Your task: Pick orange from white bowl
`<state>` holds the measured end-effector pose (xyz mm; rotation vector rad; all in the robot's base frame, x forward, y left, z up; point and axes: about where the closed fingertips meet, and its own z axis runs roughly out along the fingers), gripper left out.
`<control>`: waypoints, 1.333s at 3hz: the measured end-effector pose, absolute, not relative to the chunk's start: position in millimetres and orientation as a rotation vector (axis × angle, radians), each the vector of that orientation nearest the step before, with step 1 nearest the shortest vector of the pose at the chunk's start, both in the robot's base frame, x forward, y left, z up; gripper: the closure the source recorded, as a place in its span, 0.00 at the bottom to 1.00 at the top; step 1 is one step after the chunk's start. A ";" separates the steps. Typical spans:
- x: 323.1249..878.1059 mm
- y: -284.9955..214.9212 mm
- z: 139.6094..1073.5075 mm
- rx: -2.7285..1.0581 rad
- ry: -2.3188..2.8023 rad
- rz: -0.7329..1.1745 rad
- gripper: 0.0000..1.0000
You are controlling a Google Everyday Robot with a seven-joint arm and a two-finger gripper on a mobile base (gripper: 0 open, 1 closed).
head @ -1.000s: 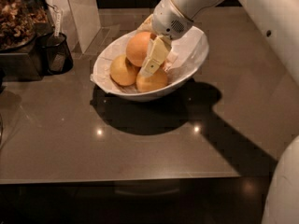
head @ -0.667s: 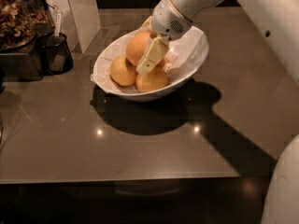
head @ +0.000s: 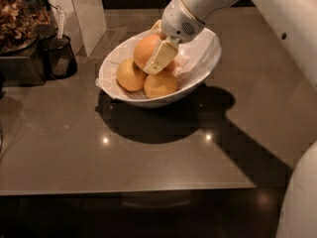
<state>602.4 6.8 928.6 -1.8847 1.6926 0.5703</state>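
Observation:
The white bowl (head: 208, 58) stands tilted on the brown counter, lined with crinkled white paper. The orange (head: 143, 47) lies at the bowl's upper left, on top of the other fruit. My gripper (head: 152, 51) reaches down into the bowl from the upper right and straddles the orange. One cream finger (head: 161, 57) presses on the orange's right front side, and the other shows just behind its top. Two smaller yellowish fruits (head: 130, 75) (head: 160, 84) lie below it. A small orange fruit (head: 171, 66) is mostly hidden behind the near finger.
A black mesh cup (head: 62, 57) with a scoop stands left of the bowl. A dark tray of dried bits (head: 17, 21) is at the far left and a white panel (head: 84, 9) behind it. The counter's front edge (head: 129, 190) runs below. My white arm (head: 277, 19) fills the right side.
The near finger has shifted left across the orange's front and closed against it. The orange and the bowl have stayed in place.

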 end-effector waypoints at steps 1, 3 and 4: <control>600.3 2.5 939.4 -1.843 1.676 0.597 0.99; 563.0 -22.0 1010.1 -1.748 1.522 0.595 1.00; 526.0 -44.1 1029.8 -1.667 1.516 0.574 1.00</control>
